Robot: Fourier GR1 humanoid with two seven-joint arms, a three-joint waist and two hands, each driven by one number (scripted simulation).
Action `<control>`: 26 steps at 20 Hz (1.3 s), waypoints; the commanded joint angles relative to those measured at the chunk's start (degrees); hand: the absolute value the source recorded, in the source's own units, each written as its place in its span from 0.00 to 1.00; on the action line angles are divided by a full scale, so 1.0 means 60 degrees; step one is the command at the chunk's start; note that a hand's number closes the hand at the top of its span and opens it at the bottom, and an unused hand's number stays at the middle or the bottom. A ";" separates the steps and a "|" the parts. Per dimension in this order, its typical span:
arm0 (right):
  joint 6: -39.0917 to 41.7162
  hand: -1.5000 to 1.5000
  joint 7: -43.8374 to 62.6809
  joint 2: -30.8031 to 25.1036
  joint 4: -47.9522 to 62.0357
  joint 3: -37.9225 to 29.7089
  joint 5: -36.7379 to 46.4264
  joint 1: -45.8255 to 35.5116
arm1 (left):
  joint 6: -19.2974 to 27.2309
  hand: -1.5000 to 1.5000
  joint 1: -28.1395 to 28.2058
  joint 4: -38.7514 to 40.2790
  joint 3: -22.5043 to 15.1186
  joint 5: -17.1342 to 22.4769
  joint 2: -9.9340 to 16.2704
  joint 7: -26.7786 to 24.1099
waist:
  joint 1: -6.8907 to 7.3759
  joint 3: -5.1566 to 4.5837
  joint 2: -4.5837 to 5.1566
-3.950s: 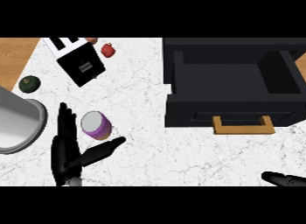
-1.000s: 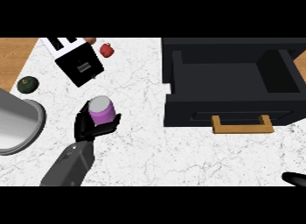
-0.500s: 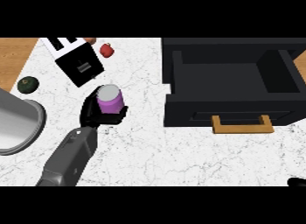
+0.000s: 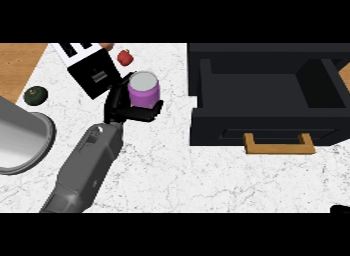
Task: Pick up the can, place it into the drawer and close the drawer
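Head view, steep look down at marble desk (image 4: 207, 175) w/ wood strips at far left and far right.

Left hand (image 4: 125, 109): fingers and thumb curled round the can (image 4: 143, 90), grasping it. Can is purple w/ pale grey top, upright, held above desk surface just left of the drawer (image 4: 270, 97); not inside it. Grey forearm (image 4: 86, 167) runs from near-left edge up to the hand.

Right hand (image 4: 348, 209): only a dark sliver at near-right corner; can't tell whether fingers are open or curled.

Containers:
- Drawer: black, pulled open toward near side, sits right of centre. Interior dark, nothing seen in it. Front panel carries a tan handle (image 4: 279, 144), on the near face.
- Large grey cylinder (image 4: 12, 137) at left edge, lying tilted, rim facing near-right; contents not visible.

Other items, far-left area:
- Black-and-white box-like object (image 4: 89, 67), tilted, just far-left of the can; hand partly overlaps its near corner.
- Small red item (image 4: 124, 57) just right of that box, far side of the can.
- Small dark green round item (image 4: 36, 95) on desk, left of hand, near the cylinder's far end.

Can and drawer: near each other, apart, no contact.
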 commanded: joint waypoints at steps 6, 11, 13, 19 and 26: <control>-0.0241 0.00 0.0369 -0.0049 -0.0020 -0.0044 0.0190 -0.0263 | 0.0842 1.00 -0.0870 -0.3291 -0.0762 0.0035 -0.0105 0.3516 | 0.0039 0.0001 -0.0021; -0.0049 0.00 0.0015 -0.0031 0.0207 0.0091 0.0232 -0.0251 | 0.2323 1.00 -0.2440 -0.3460 -0.1288 0.0071 -0.0404 0.4808 | -0.0085 0.0001 0.0009; -0.0112 0.00 -0.0122 0.0132 0.0367 0.0269 0.0469 -0.0209 | 0.2228 1.00 -0.2769 -0.3117 -0.1337 -0.0213 -0.0405 0.4838 | -0.0116 0.0000 0.0035; -0.0227 0.00 0.0378 0.0026 -0.0280 0.0143 0.0248 -0.0314 | 0.2522 1.00 -0.4867 -0.2080 -0.0984 -0.0383 -0.0334 0.5920 | -0.0201 0.0001 0.0052; -0.0211 0.00 0.0585 -0.0257 -0.0056 -0.0068 0.0047 -0.0716 | 0.2961 1.00 -0.6092 -0.0355 -0.1477 0.0542 -0.0408 0.5370 | -0.0372 0.0003 0.0101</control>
